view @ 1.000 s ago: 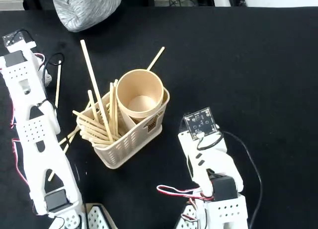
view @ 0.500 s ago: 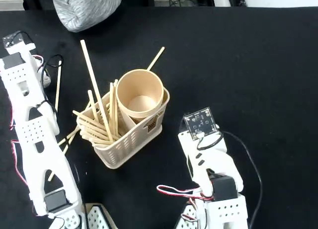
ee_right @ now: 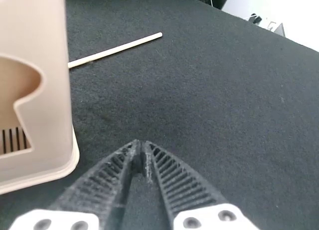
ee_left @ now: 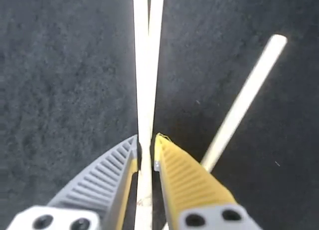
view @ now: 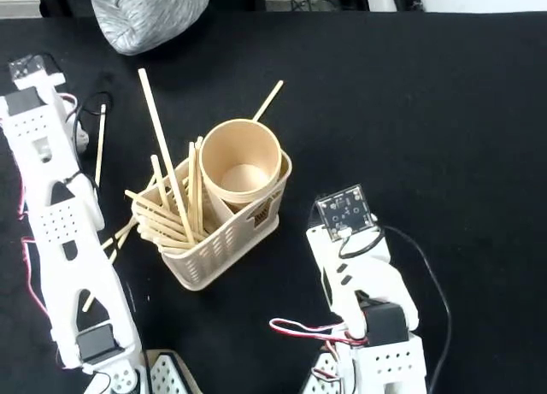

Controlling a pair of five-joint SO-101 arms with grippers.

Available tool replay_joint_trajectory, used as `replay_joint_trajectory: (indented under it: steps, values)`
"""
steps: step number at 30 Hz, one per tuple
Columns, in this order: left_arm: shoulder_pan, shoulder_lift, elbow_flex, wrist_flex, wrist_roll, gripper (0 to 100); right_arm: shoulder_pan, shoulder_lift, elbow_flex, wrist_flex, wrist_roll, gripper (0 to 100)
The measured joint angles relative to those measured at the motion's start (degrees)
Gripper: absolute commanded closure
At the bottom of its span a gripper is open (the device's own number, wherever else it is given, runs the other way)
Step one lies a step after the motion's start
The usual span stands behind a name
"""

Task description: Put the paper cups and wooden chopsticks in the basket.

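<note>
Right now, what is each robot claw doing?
Left gripper: closed on wooden chopsticks.
Right gripper: closed, holding nothing.

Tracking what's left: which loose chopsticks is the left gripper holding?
The chopstick pair running straight between the left gripper tips, not the slanted chopstick beside it.

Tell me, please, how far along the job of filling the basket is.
Done: one paper cup and a bundle of chopsticks sit in the basket. In hand: the left gripper is closed on a chopstick pair lying on the table. Left: that pair, a second chopstick beside it, a third chopstick behind the basket, and stray sticks at its side. The right gripper is shut, empty.
</note>
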Motion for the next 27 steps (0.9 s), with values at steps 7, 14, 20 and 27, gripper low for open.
replay_joint_trajectory:
  steps: [7,14,20,27]
  values:
    - [0.09,-16.35,16.53,0.00,0.00,97,0.00,0.00,0.00,0.00,0.00,98.5]
    - [1.76,-42.20,46.33,-0.18,0.00,97,0.00,0.00,0.00,0.00,0.00,98.5]
    - [5.01,-66.81,65.49,-2.90,-1.58,97,0.00,0.00,0.00,0.00,0.00,98.5]
    - [7.21,-96.79,90.11,-19.52,-1.76,97,0.00,0.00,0.00,0.00,0.00,98.5]
